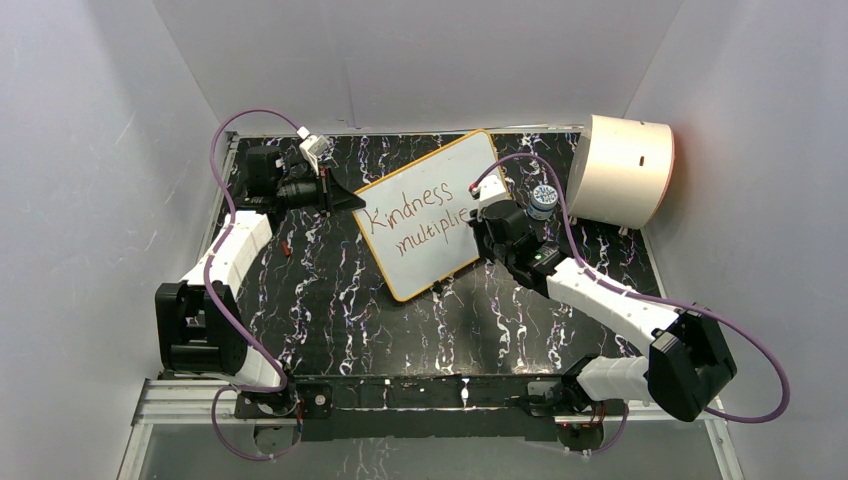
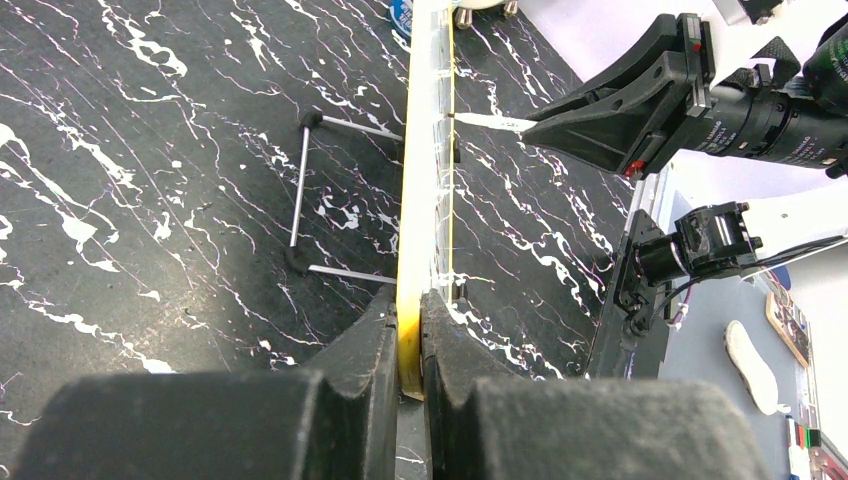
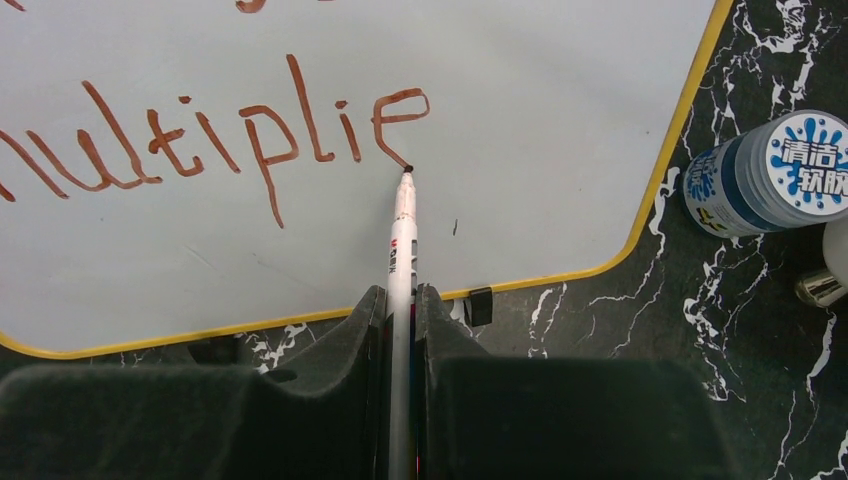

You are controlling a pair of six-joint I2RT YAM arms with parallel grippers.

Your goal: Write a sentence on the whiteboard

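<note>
Now | my left gripper (image 2: 410, 318) clamps whiteboard (image 1: 440, 172) at left edge | right gripper (image 3: 402, 300) pinches marker (image 3: 403, 235), tip on sentence (image 3: 310, 110)

Two fingers (image 3: 345, 350) pinching marker (image 3: 403, 250), tip on whiteboard (image 3: 560, 120), sentence (image 3: 250, 140) ending "multiplie"

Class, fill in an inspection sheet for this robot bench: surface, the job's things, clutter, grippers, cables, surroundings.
Surface: black marbled mat with white veins.
Job's things: whiteboard propped on wire legs; red sentence reads "Kindness multiplie", unfinished; marker tip on the last letter.
Clutter: blue-labelled jar right of the board; cream drum in the far right corner.
Grippers: left gripper shut on the board's yellow rim; right gripper shut on the marker.
Cables: purple cables loop along both arms.
Surroundings: plain grey walls on three sides.
</note>
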